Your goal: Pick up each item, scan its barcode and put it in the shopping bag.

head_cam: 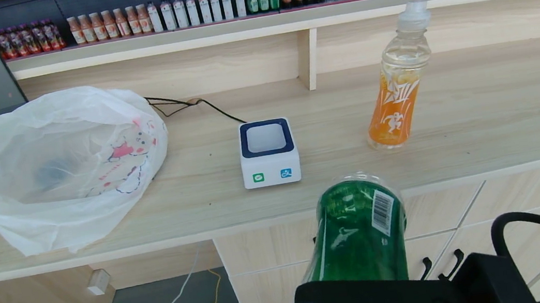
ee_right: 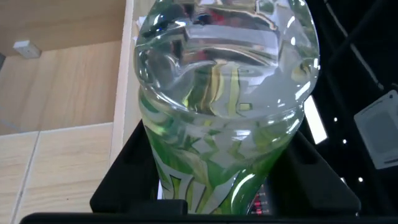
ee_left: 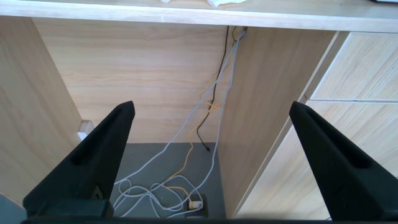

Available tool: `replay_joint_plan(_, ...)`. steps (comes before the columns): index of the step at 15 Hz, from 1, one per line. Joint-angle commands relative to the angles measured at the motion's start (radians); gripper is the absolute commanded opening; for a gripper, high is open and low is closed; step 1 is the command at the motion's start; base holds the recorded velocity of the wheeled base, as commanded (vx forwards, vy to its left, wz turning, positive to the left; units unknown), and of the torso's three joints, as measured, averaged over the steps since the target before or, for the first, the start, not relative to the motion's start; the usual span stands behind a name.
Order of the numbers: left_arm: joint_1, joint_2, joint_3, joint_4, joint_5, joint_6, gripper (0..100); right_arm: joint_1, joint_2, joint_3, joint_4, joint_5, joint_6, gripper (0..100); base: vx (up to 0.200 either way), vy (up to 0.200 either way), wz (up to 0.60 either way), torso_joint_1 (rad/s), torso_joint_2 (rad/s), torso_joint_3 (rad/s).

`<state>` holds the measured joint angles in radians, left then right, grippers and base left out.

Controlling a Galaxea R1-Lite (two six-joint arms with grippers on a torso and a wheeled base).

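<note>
1. Head view: the right gripper [head_cam: 372, 294] is at the lower edge, its fingers clamped on the green bottle [head_cam: 359, 233]. The bottle tilts with its base toward the counter [head_cam: 478, 108], in front of the counter's edge and on the near side of the scanner [head_cam: 268, 152]. Its barcode [head_cam: 382, 212] faces up. The scanner sits mid-counter, window up. The bag [head_cam: 63, 168] lies on the counter at the left, mouth open, well apart from the scanner. An orange bottle [head_cam: 397, 88] stands upright on the counter to the right of the scanner.
2. Left wrist view: the left gripper [ee_left: 211, 109] has its fingers [ee_left: 99, 155] spread wide with nothing between them. It is below the counter top, facing a recess where cables [ee_left: 168, 186] lie on the floor.
3. Right wrist view: the green bottle [ee_right: 224, 112] sits squeezed between the right gripper's [ee_right: 224, 183] two black fingers [ee_right: 124, 180], its clear upper part nearest the camera.
</note>
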<state>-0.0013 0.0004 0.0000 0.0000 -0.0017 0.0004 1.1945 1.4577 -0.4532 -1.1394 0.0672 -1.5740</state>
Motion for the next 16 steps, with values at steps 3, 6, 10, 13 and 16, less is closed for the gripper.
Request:
replay_joint_plan(3,0.0,0.0,0.0,0.0,0.0,0.001,100,-0.013,0.02,0.024,0.0,0.002,0.183,0,0.0,0.0,0.0,0.0,0.0,0.0)
replay_joint_plan(6,0.0,0.0,0.0,0.0,0.0,0.0,100,-0.018,0.018,0.011,-0.01,0.013,0.364,0,0.0,0.0,0.0,0.0,0.0,0.0)
replay_joint_plan(10,0.0,0.0,0.0,0.0,0.0,0.0,100,-0.027,0.018,-0.059,-0.003,0.026,0.491,0,0.0,0.0,0.0,0.0,0.0,0.0)
replay_joint_plan(13,0.0,0.0,0.0,0.0,0.0,0.001,100,-0.027,0.05,-0.065,-0.011,0.091,0.632,0,0.0,0.0,0.0,0.0,0.0,0.0)
replay_joint_plan(16,0.0,0.0,0.0,0.0,0.0,0.0,100,-0.065,0.041,-0.076,-0.017,0.039,0.704,0,0.0,0.0,0.0,0.0,0.0,0.0)
